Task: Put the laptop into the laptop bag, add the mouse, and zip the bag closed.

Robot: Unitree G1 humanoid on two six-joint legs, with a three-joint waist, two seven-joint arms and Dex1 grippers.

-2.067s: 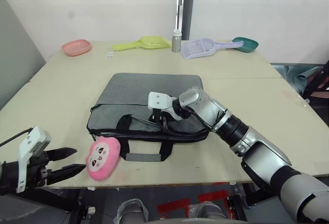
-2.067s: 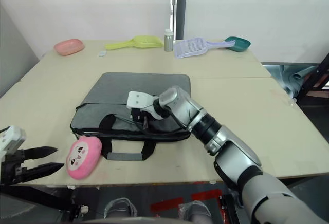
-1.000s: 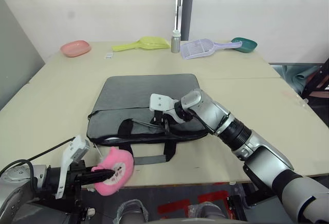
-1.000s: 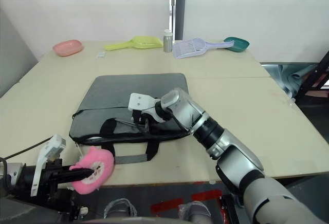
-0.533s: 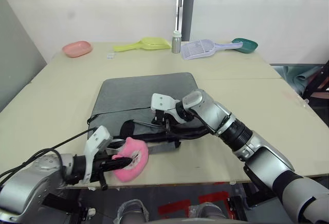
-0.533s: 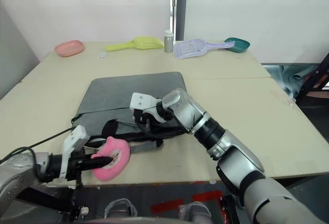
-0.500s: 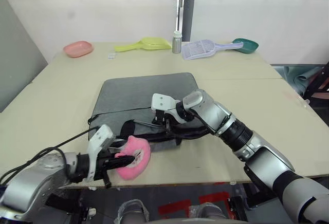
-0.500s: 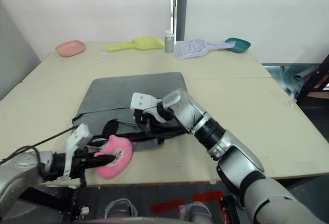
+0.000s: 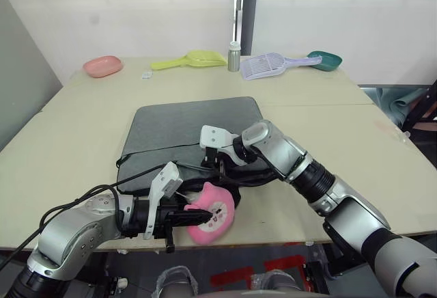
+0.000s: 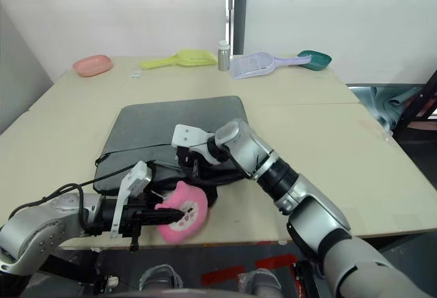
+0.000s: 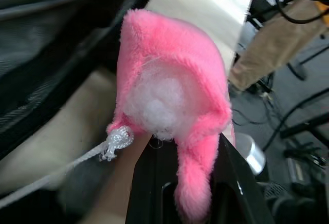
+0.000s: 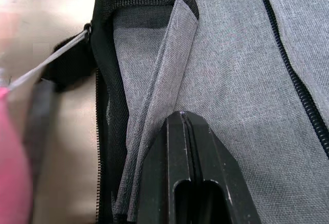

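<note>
The grey laptop bag (image 9: 191,124) lies flat in the middle of the table with its black-edged front opening (image 12: 105,106) gaping. My right gripper (image 9: 220,165) is at that opening, shut on the bag's upper fabric lip (image 12: 154,111). My left gripper (image 9: 193,217) is at the table's front edge, just in front of the opening, shut on a pink round plush toy (image 9: 215,216). The toy's white stuffing patch (image 11: 159,103) and a white string (image 11: 110,139) face the left wrist camera. The laptop and the mouse are out of view.
Along the far edge stand a pink bowl (image 9: 102,65), a yellow scoop (image 9: 191,57), a metal bottle (image 9: 234,55), a lavender scoop (image 9: 270,64) and a teal bowl (image 9: 325,59). The table's front edge (image 9: 287,233) runs right beside the plush toy.
My left gripper has carried the pink plush toy rightward along the front edge, up to the bag's opening. The right gripper has stayed on the bag's lip.
</note>
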